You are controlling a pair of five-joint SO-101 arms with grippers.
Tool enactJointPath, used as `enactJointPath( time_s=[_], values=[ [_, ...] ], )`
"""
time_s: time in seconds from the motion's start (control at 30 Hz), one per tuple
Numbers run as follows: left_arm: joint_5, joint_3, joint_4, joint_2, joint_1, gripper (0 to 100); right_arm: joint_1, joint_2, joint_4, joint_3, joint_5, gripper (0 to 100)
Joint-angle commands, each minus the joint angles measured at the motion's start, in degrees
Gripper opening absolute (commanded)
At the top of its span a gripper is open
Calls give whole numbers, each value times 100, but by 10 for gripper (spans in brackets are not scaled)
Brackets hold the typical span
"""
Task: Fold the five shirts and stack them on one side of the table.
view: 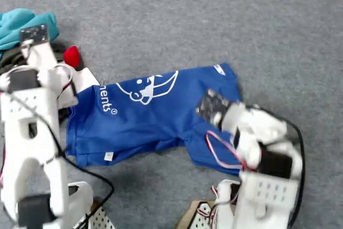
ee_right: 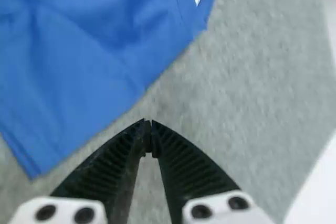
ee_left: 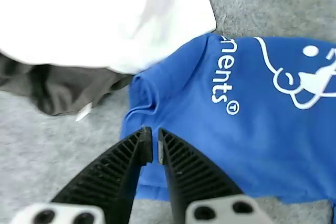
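Note:
A blue shirt (view: 155,116) with white print lies spread and rumpled across the middle of the grey table. In the left wrist view my left gripper (ee_left: 152,146) is shut, its tips just over the blue shirt's (ee_left: 252,145) hem corner, next to a white shirt (ee_left: 94,14) and a dark one (ee_left: 63,90). I cannot tell whether cloth is pinched. My right gripper (ee_right: 147,129) is shut with nothing in it, over bare table beside the blue shirt's (ee_right: 79,40) tagged edge. The left arm (view: 32,116) stands at the shirt's left end, the right arm (view: 262,148) at its right end.
A heap of shirts sits at the far left: teal (view: 21,22), red (view: 71,56) and white (view: 83,81). Grey table (view: 225,25) stretches open behind and to the right of the blue shirt. Cables and arm bases crowd the near edge.

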Motion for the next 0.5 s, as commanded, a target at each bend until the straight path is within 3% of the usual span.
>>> enactJointPath(
  time_s=[0.0, 0.27, 0.47],
  values=[
    [273, -167, -299, 857, 185, 34, -462, 1253, -422, -752, -888, 3],
    [273, -132, -853, 1991, 132, 20, -1051, 4066, -958, -2114, -2567, 3],
    [273, 70, -1336, 2070, 141, 20, -1033, 6211, -1055, -3442, -2760, 3]
  ],
)
